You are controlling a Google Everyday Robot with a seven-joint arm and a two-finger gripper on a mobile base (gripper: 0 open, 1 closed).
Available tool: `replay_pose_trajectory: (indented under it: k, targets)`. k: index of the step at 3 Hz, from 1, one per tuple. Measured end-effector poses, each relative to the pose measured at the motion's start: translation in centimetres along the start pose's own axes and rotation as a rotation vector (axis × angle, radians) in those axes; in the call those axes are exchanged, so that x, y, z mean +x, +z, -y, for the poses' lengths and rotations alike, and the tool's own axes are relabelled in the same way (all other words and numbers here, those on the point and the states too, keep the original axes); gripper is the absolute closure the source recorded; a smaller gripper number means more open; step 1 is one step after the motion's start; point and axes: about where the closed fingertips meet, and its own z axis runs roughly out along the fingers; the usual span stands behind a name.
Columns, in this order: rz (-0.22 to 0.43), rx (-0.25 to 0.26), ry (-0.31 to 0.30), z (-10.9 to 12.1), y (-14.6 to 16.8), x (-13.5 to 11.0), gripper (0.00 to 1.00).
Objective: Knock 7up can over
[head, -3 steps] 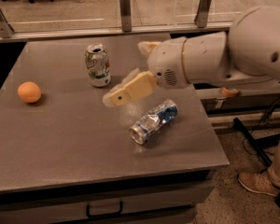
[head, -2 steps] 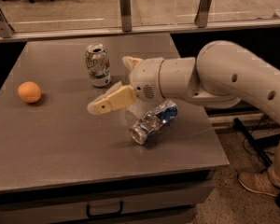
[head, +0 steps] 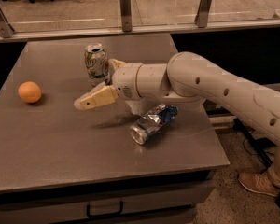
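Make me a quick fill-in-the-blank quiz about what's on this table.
The 7up can stands ___ on the table.
The end effector hovers just in front of it, right of a round ___ fruit.
The crushed can lies on its ___.
Answers: upright; orange; side.

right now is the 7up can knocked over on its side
No, the 7up can stands upright on the table, with the gripper just in front of it, nearer the camera.
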Motion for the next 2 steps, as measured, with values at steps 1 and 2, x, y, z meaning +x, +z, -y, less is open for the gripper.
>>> replay_pose_trajectory:
  k: [1,2]
  targets:
    - [0.013,0.017,-0.024,1.9,1.7,0.5,0.00]
    - [0.012,0.024,-0.069,4.2,2.9,1.1,0.00]
